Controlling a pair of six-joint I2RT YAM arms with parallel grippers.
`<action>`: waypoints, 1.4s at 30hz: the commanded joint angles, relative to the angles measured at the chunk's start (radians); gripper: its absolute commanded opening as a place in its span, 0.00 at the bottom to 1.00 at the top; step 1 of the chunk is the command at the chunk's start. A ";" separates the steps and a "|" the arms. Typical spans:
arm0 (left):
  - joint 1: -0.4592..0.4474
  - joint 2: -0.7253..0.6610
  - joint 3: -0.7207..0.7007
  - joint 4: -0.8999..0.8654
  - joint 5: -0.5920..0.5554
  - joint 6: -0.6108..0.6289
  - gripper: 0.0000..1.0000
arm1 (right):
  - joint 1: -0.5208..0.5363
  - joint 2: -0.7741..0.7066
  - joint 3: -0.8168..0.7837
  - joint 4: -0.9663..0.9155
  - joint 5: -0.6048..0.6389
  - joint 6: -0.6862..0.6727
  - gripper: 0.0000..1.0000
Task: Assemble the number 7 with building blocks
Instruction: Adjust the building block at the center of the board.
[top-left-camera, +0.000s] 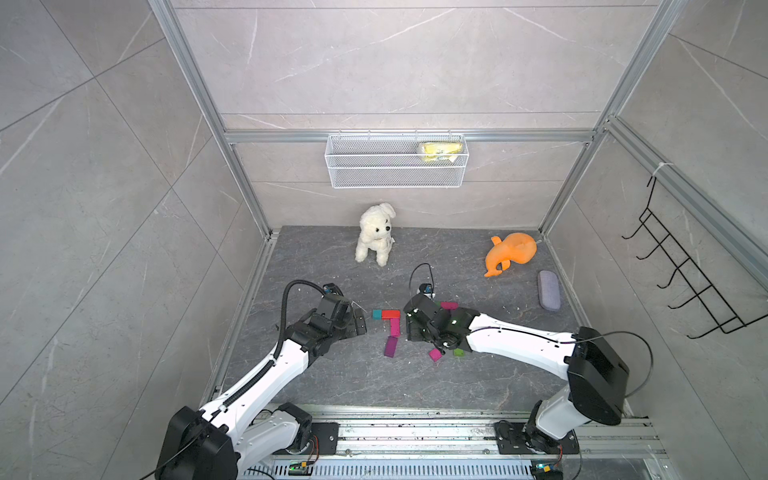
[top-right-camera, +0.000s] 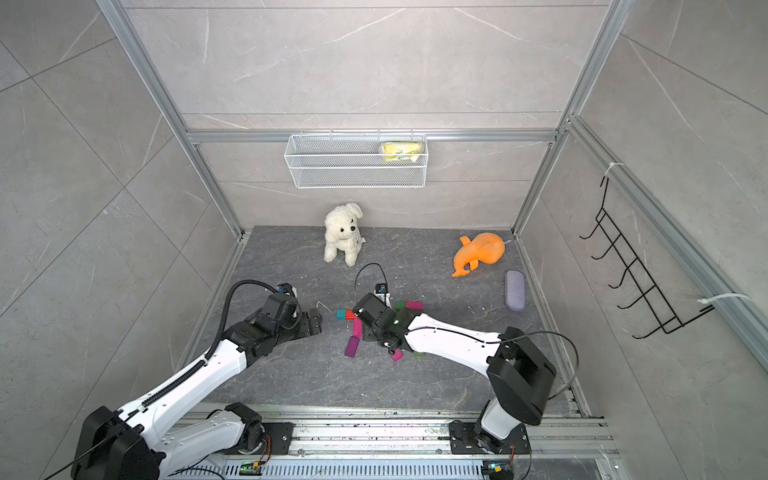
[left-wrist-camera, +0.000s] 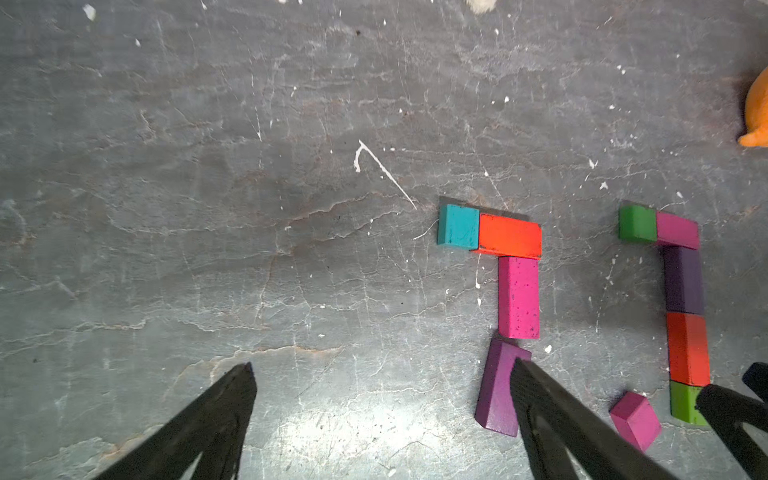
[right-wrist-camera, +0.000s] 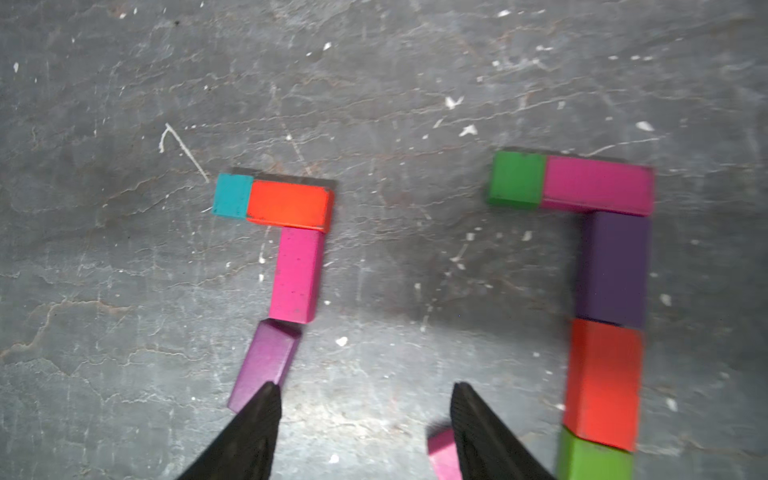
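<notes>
The left fingers (left-wrist-camera: 232, 407) are spread wide and hold nothing. Mostly bare tabletop (left-wrist-camera: 208, 166) lies between them. One finger shows in front of the purple block (left-wrist-camera: 496, 386), and I cannot tell if it touches. The right fingers (right-wrist-camera: 257, 419) stand partly apart with nothing between them. One tip is at the end of the purple block. The other tip is just beside a small loose pink block (right-wrist-camera: 442, 457).

Two 7 shapes lie flat near the middle of the tabletop, between the arms. The first 7 (top-left-camera: 394, 326) is nearer the left arm. Its top bar is a teal block (left-wrist-camera: 458, 226) touching a red block (left-wrist-camera: 509, 237). A long pink block (left-wrist-camera: 518, 297) goes down from the red one. The purple block comes next, but it is tilted.

The second 7 (right-wrist-camera: 611, 291) has a green block (right-wrist-camera: 517, 178) touching a pink top block (right-wrist-camera: 596, 185). Below come a dark purple block (right-wrist-camera: 613, 268), a second red block (right-wrist-camera: 602, 382) and a light green block (right-wrist-camera: 594, 461), in a straight line. In both top views the right arm covers most of it.

A white plush dog (top-left-camera: 375, 232) sits at the back. An orange toy (top-left-camera: 511, 251) and a grey case (top-left-camera: 548, 290) lie well apart from the blocks.
</notes>
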 joint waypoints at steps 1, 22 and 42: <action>0.021 0.016 -0.020 0.077 0.081 0.019 1.00 | 0.035 0.042 0.056 -0.075 0.023 0.047 0.65; 0.184 0.032 -0.107 0.157 0.183 0.056 1.00 | 0.110 0.313 0.247 -0.166 -0.107 0.186 0.61; 0.187 0.037 -0.119 0.161 0.193 0.089 1.00 | 0.111 0.417 0.327 -0.207 -0.104 0.213 0.57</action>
